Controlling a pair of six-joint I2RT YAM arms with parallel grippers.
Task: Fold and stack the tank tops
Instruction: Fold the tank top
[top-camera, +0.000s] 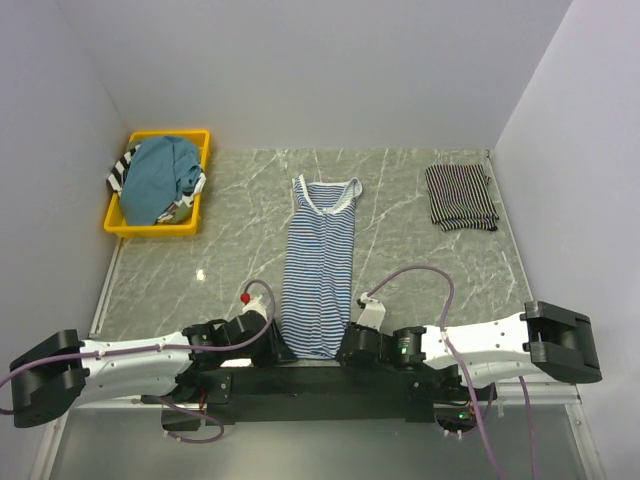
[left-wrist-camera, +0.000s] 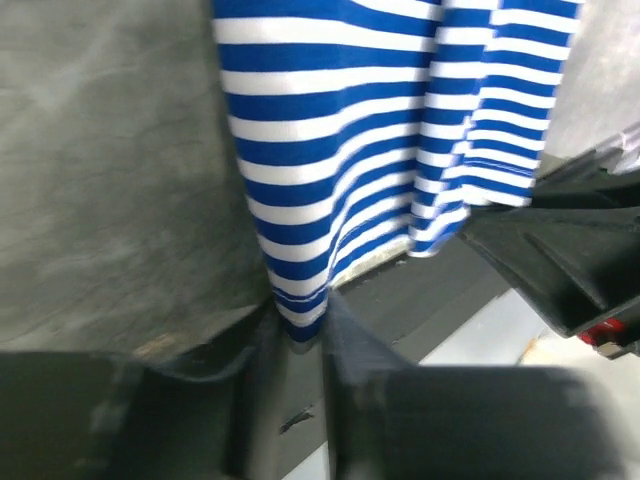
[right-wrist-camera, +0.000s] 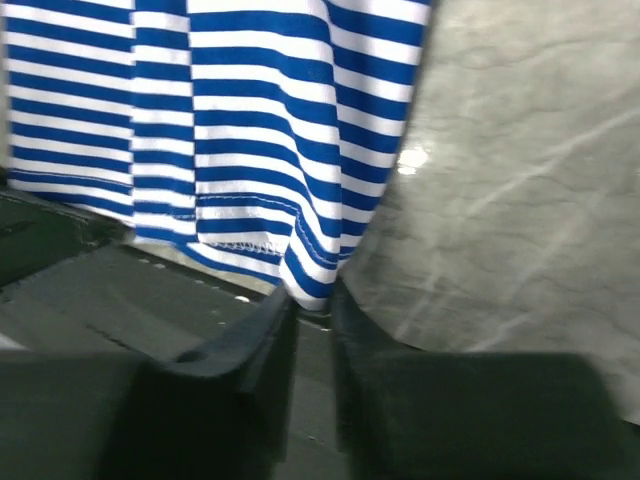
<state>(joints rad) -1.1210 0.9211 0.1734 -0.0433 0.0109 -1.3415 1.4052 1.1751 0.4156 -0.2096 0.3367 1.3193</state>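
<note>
Closest in, at six o'clock, my two arms reach inward over the black mounting plate (top-camera: 320, 385) at the near edge of the table (top-camera: 220, 270). My left fingers (left-wrist-camera: 345, 335) are narrowed onto the bottom left corner of the blue-and-white striped tank top (top-camera: 322, 265), with the hem pinched between them. My right fingers (right-wrist-camera: 262, 330) are closed the same way on the bottom right corner, and a fold of hem is gathered between them.

That tank top lies flat in the middle of the table, running lengthwise from six o'clock toward twelve. Its scooped white-edged neck is at the far end and its hem is at the table's near edge.

At two o'clock, well apart from it, a black tank top with thin white stripes (top-camera: 460, 197) lies folded into a small rectangle on the table.

At ten o'clock stands a yellow bin (top-camera: 160, 230). A crumpled teal tank top (top-camera: 160, 175) sits on top of the heap inside it, with a bit of dark striped fabric showing at the bin's left side.
</note>
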